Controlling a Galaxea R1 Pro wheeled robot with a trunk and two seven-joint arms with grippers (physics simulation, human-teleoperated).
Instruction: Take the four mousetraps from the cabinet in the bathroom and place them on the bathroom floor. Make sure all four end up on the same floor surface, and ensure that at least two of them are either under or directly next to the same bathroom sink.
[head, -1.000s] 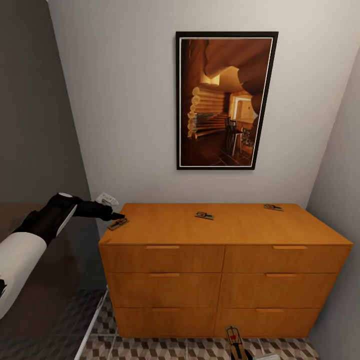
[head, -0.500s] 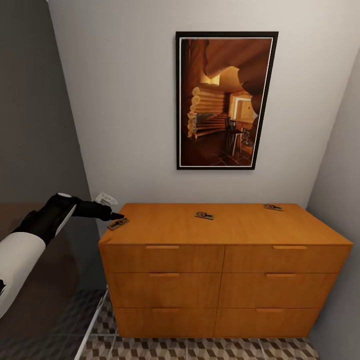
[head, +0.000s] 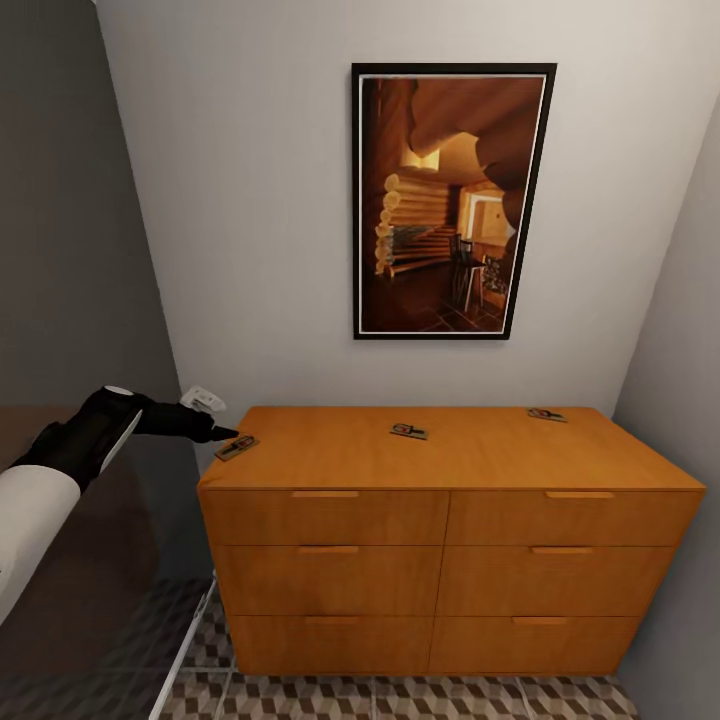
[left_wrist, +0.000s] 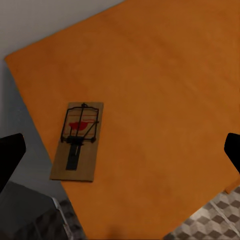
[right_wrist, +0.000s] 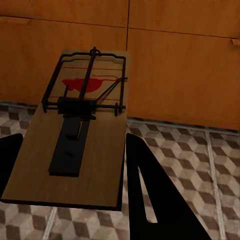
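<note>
While the left gripper is hanging wide open, a small tan wooden mousetrap is lying flat between and below its fingers on the orange-brown cabinet corner. Looks light, stiff, thin, so pinch the long edges. Right gripper is clamping another trap above the cube-patterned floor.

Smooth matt wooden cabinet

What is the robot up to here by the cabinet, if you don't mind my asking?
It is clearing mousetraps off the orange-brown cabinet. The right gripper holds one mousetrap low over the patterned floor. The left gripper, fingers spread, hovers at the cabinet's left corner by another trap. Two more lie on top: one mid-top, one far right.
</note>
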